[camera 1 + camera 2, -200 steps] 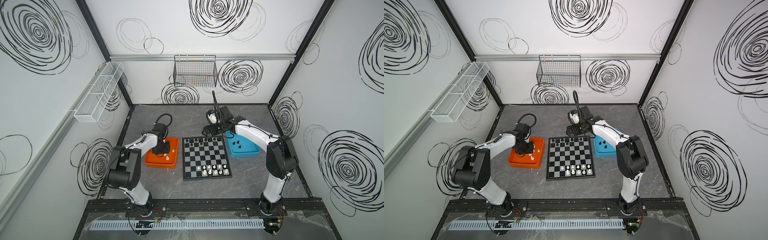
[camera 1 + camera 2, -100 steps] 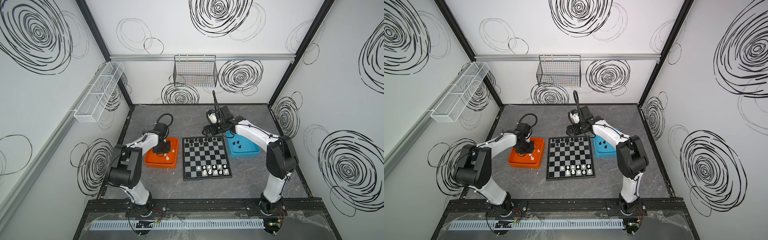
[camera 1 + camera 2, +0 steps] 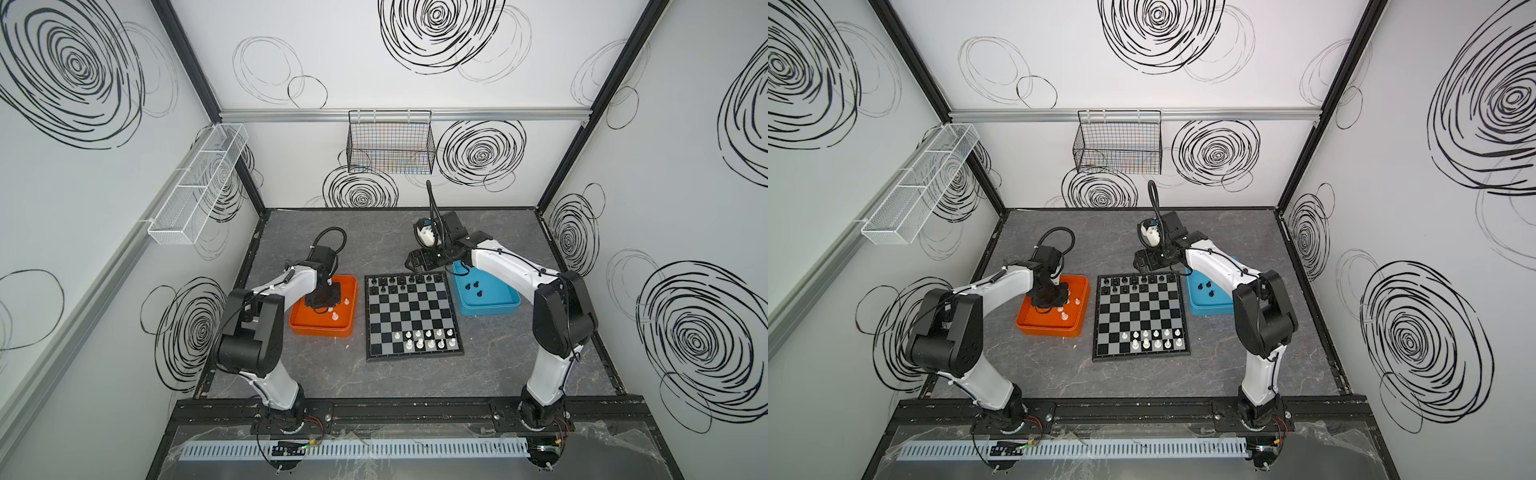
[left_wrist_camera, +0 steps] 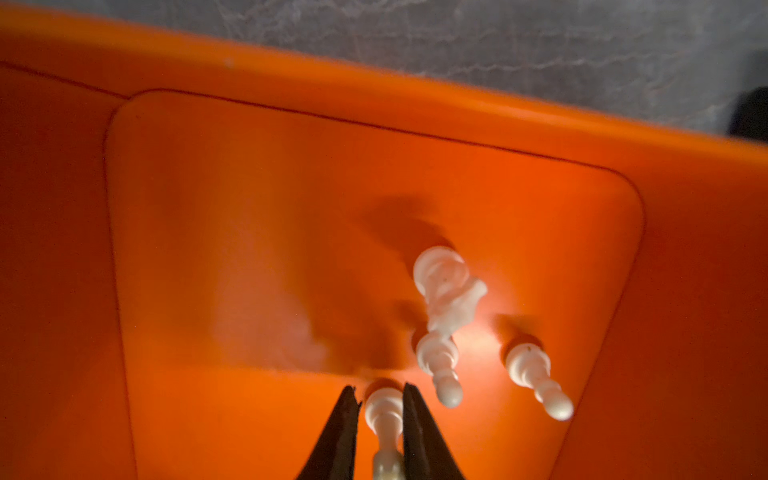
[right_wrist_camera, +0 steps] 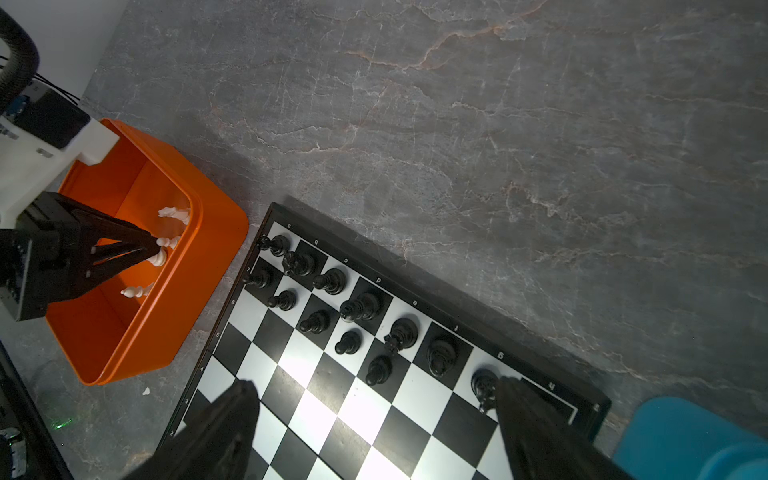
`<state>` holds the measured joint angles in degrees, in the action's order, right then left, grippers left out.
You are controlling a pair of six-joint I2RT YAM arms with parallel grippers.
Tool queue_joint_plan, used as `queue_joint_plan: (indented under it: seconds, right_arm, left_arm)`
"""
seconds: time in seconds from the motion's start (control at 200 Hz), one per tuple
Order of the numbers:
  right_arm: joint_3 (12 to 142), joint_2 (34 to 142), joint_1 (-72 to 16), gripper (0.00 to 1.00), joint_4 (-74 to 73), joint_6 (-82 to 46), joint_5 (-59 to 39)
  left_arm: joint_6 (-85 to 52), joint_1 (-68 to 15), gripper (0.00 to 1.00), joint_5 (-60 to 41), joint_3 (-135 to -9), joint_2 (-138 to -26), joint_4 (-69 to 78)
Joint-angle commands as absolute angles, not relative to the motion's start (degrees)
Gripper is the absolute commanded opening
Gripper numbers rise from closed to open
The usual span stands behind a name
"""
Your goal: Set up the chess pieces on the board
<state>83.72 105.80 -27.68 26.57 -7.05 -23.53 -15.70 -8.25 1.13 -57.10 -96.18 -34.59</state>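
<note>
The board [image 3: 409, 309] [image 3: 1140, 309] lies mid-table. Black chess pieces [image 3: 399, 282] fill its far rows and white ones [image 3: 428, 338] stand on its near rows. My left gripper [image 3: 326, 307] [image 4: 380, 390] reaches down into the orange tray [image 3: 320, 332]. Its fingers are around an upright white pawn [image 4: 384, 409]. A white knight [image 4: 449, 291] and two more white pawns [image 4: 440, 365] stand beside it. My right gripper [image 3: 419, 264] [image 5: 374, 384] hangs wide open over the board's far edge, holding nothing. One finger [image 5: 536, 419] is next to a black piece [image 5: 484, 384].
A blue tray [image 3: 490, 309] right of the board holds three black pieces [image 3: 473, 286]. A black wire basket [image 3: 390, 141] hangs on the back wall. A white mesh shelf [image 3: 199, 183] hangs on the left wall. A small white chip [image 5: 146, 390] lies between orange tray and board.
The left gripper's jaws have drawn in around the white pawn in the orange tray. Both arms have hardly moved.
</note>
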Motion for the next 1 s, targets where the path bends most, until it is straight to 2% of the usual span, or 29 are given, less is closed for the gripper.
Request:
queue_joint_plan:
  seconds: [0.0,0.245,0.755,0.996]
  right_arm:
    - [83.2,103.8,-27.2,0.93,25.6,-6.8,-22.8]
    - [83.0,103.8,-27.0,0.93,25.7,-6.9,-22.6]
    - [82.9,103.0,-26.0,0.93,25.8,-7.0,-22.1]
    - [82.9,102.6,-24.9,0.93,25.7,-7.1,-22.1]
  left_arm:
    - [-14.8,-8.7,0.23,1.7,-56.5,-96.7,-34.8]
    - [-14.8,-8.8,0.19,1.7,-56.3,-96.5,-35.0]
    - [-15.0,-9.6,0.19,3.0,-60.1,-89.6,-42.8]
    - [-17.1,-14.6,0.20,3.1,-66.7,-85.4,-49.2]
